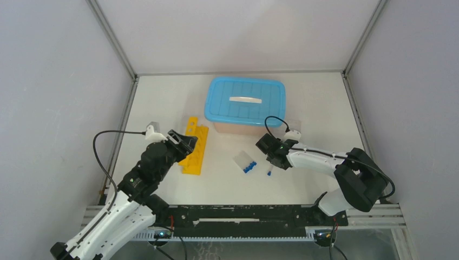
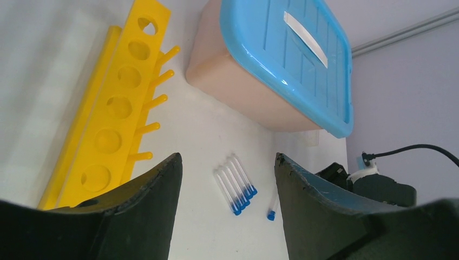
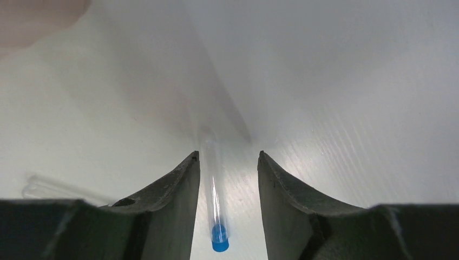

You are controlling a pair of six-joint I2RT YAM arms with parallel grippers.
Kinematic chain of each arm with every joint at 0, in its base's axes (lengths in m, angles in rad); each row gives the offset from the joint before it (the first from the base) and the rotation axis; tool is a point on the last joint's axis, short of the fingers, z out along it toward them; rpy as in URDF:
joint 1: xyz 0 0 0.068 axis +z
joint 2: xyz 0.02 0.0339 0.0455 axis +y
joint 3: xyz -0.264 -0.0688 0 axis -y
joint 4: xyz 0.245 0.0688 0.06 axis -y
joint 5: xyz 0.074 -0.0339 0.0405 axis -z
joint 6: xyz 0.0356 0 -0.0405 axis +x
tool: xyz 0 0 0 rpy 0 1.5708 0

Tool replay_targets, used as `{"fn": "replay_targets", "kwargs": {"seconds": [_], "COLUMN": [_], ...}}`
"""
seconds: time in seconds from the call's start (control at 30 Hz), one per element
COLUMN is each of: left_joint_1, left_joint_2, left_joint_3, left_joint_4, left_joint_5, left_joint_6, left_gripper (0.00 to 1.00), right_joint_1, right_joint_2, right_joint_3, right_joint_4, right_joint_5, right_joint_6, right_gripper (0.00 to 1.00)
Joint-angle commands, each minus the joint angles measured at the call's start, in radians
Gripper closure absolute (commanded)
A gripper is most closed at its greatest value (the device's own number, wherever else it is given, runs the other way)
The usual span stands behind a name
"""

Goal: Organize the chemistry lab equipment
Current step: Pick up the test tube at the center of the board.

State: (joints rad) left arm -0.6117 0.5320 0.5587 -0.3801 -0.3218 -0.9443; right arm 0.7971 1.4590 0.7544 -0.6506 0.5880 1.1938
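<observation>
Right wrist, unlike overhead, shows 1 tube (image 3: 212, 184) within the parted right hand (image 3: 227, 158).

Enclosed robot lab cell, plain grey panel walls (image 1: 48, 81), aluminium framing (image 1: 112, 38), white worktop (image 1: 308, 108), yellow tube rack (image 1: 196, 162), blue-capped tubes (image 1: 246, 164), blue-lidded bin (image 1: 244, 100)

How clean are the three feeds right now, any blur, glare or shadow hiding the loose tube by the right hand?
Top external: even light, soft shadows, the loose tube partly hidden by the right hand, its blue cap showing. Right wrist: its blue cap reads well, its far end washes out against the white table, between the dark fingers of the right hand. Left wrist: no glare, the grouped tubes crisp.
</observation>
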Motion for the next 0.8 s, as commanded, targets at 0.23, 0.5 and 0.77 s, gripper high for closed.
{"fn": "replay_targets", "kwargs": {"seconds": [0.23, 0.5, 0.77], "left_joint_1": [-0.017, -0.02, -0.021], "left_joint_2": [0.016, 0.01, -0.01], "left_joint_3": [-0.024, -0.032, -0.035], "left_joint_4": [0.052, 0.057, 0.049], "left_joint_5": [-0.04, -0.038, -0.04], "left_joint_6": [-0.022, -0.027, -0.025], "left_gripper": [0.33, 0.33, 0.32], "right_joint_1": [-0.029, -0.038, -0.025], "right_joint_2": [0.027, 0.068, 0.103], "right_joint_3": [0.022, 0.045, 0.053], "right_joint_4": [0.083, 0.086, 0.064], "right_joint_5": [-0.063, -0.088, -0.112], "right_joint_6": [-0.124, -0.134, -0.114], "right_gripper": [0.5, 0.55, 0.7]}}
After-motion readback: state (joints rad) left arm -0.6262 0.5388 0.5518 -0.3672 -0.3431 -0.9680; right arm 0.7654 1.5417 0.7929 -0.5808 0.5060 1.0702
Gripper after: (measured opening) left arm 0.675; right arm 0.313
